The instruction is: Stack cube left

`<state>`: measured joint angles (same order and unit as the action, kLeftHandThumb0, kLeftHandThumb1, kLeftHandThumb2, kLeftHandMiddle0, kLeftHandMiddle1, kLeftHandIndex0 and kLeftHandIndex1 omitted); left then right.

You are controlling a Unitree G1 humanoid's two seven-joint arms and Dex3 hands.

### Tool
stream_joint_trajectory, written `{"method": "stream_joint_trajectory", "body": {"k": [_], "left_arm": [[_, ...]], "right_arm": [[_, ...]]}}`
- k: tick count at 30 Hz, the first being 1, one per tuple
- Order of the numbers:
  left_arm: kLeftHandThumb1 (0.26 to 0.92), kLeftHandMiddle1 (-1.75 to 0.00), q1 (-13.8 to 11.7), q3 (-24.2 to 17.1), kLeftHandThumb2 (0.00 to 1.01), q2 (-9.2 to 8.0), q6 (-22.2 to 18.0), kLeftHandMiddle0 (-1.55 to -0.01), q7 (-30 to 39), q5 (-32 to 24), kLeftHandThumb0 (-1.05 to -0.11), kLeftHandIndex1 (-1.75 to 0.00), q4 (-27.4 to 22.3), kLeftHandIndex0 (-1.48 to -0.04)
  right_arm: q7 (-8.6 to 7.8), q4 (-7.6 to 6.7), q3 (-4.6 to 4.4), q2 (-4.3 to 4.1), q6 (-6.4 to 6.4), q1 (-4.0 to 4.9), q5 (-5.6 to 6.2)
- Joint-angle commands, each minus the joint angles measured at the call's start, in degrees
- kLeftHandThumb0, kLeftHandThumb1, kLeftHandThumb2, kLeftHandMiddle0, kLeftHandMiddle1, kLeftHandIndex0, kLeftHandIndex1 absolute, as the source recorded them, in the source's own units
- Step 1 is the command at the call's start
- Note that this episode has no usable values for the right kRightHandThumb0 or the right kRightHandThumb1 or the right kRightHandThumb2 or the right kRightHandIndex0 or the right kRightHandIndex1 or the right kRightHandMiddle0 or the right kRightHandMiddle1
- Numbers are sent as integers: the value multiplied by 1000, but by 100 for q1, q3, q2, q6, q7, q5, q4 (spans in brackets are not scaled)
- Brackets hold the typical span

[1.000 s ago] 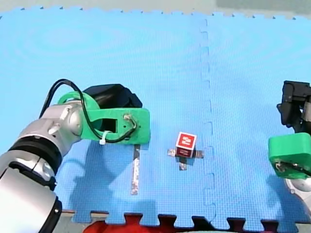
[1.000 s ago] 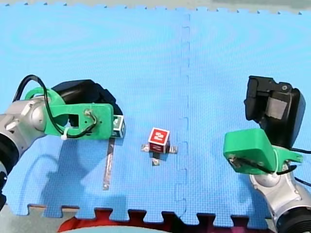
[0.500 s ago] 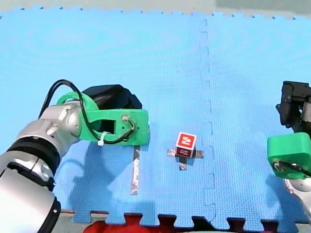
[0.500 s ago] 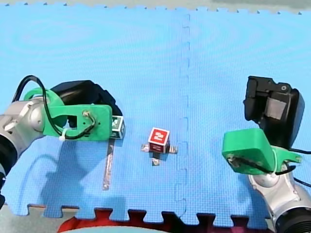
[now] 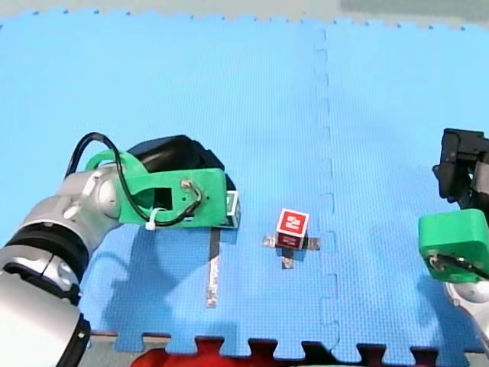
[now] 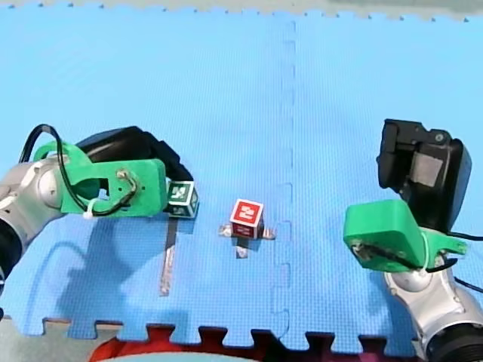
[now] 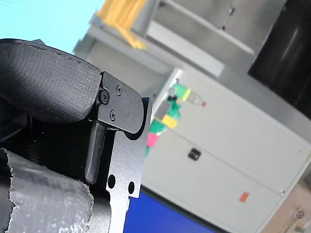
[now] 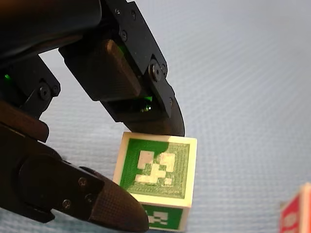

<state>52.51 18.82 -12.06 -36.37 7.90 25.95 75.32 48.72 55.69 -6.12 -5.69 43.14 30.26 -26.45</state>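
Note:
A green-and-white marker cube is held just off the blue foam mat, left of centre. My left hand, behind a green bracket, is holding it. In the second wrist view the cube sits between black fingers; one tip meets its far top edge, another fingertip crosses its near corner. A red cube sits on a cross of grey tape a short way right of the green one. My right hand is at the right edge, holding nothing.
A grey tape strip lies on the mat in front of the green cube. The mat's seam runs front to back just right of the red cube. The mat's notched front edge is close below.
The bracket on my left hand has slid left, uncovering more of the green cube, which has shifted slightly right, held by my left fingers. The right hand and red cube have not moved.

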Motion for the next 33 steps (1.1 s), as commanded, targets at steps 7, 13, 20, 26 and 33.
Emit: {"method": "stream_joint_trajectory", "body": {"k": [7,13,20,26,33], "left_arm": [[825,-1746,407,-696,0,-196,-429,-979,768,-861,-473,-27,-453,-1249],[821,-1746,440,-750,0,-287,-645,-959,608,-859,-471,-23,-511,-1251],[816,-1746,462,-851,0,-289,-748,-935,640,-917,-464,-20,-474,-1254],[812,-1746,471,-848,0,-315,-793,-905,591,-881,-455,-18,-500,-1257],[810,-1746,461,-743,0,-307,-757,-906,545,-751,-449,-17,-543,-1261]], "right_arm": [[33,121,9,-15,57,85,28],[51,150,3,-5,69,103,26],[8,145,9,-6,110,85,57],[-22,141,15,1,107,78,74],[-39,148,20,0,109,69,82]]}}
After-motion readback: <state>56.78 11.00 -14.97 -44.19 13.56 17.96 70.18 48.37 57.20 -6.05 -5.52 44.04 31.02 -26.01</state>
